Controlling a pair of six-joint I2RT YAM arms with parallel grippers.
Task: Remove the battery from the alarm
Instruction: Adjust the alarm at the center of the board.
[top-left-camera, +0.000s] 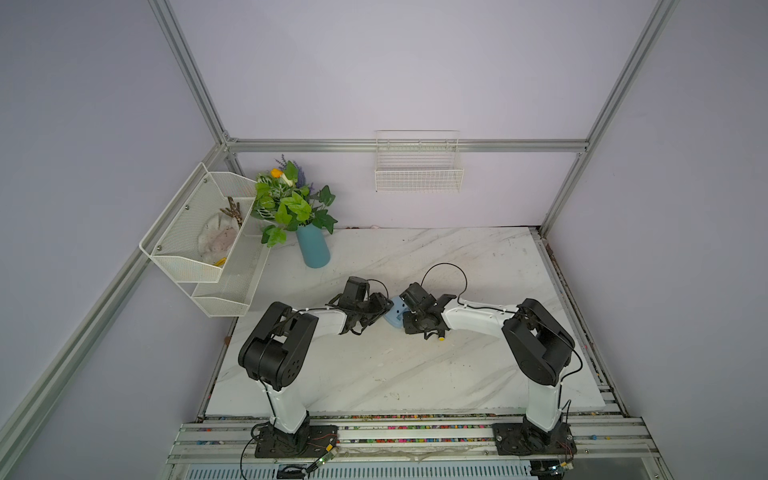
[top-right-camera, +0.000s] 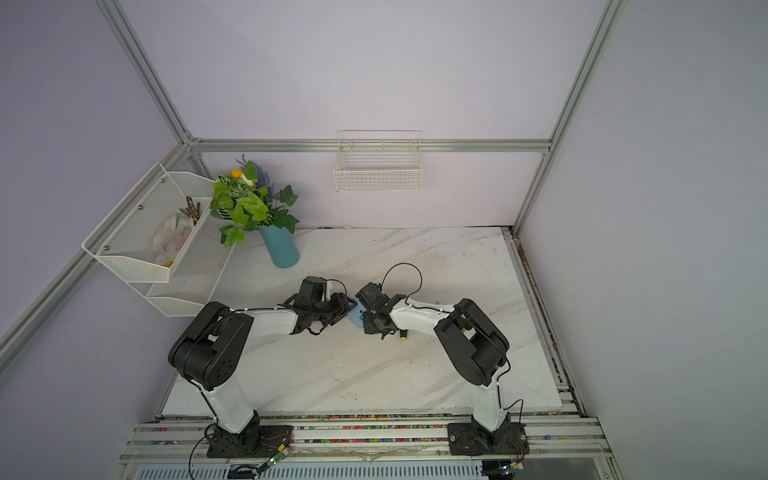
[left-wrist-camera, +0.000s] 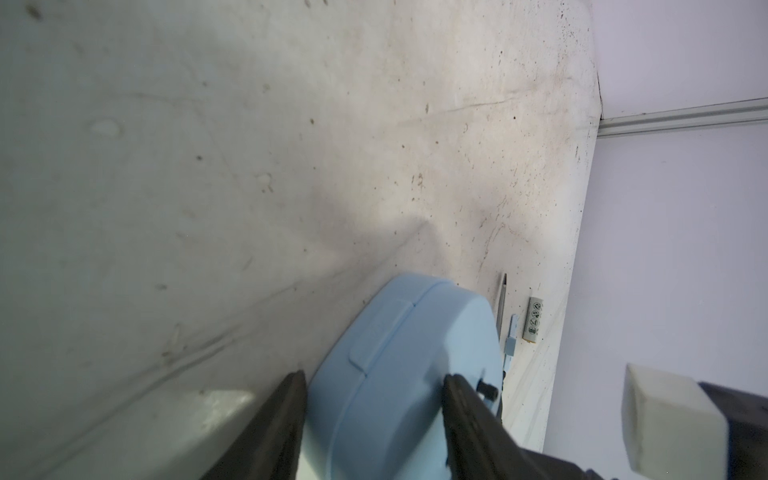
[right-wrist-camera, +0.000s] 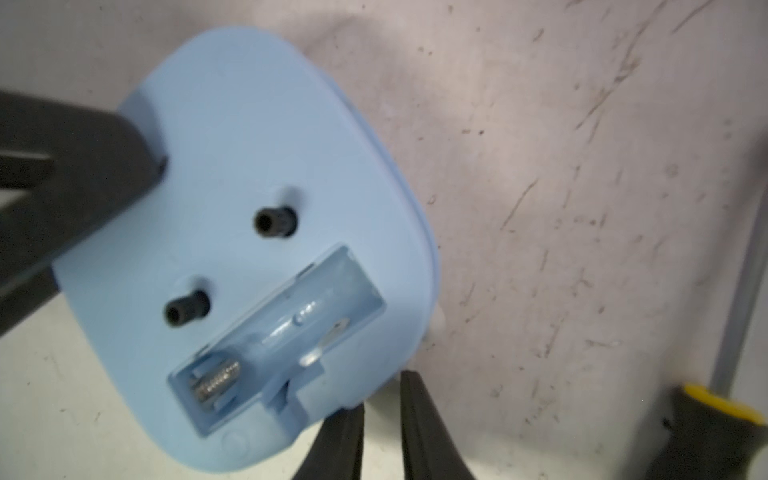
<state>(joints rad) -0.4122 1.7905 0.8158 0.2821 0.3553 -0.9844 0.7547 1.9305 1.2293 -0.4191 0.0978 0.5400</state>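
The alarm (top-left-camera: 394, 314) (top-right-camera: 356, 318) is a light-blue rounded clock held tilted above the table mid-way between my arms. My left gripper (left-wrist-camera: 376, 376) is shut on the alarm (left-wrist-camera: 395, 353), one finger on each face. In the right wrist view the alarm's back (right-wrist-camera: 249, 145) shows two black knobs and an uncovered battery bay (right-wrist-camera: 278, 332) with only a spring in it. My right gripper (right-wrist-camera: 384, 388) sits at the alarm's lower edge, jaws a narrow gap apart with nothing between them. The battery (left-wrist-camera: 533, 320), a small white cylinder, lies on the table beyond the alarm.
A screwdriver (right-wrist-camera: 715, 432) with a black handle and yellow collar (top-left-camera: 441, 338) lies by the right wrist. A small blue cover piece (left-wrist-camera: 512, 332) rests beside the battery. A teal vase of plants (top-left-camera: 312, 247), a mesh shelf (top-left-camera: 199, 232) and a wall basket (top-left-camera: 419, 174) stand at the back.
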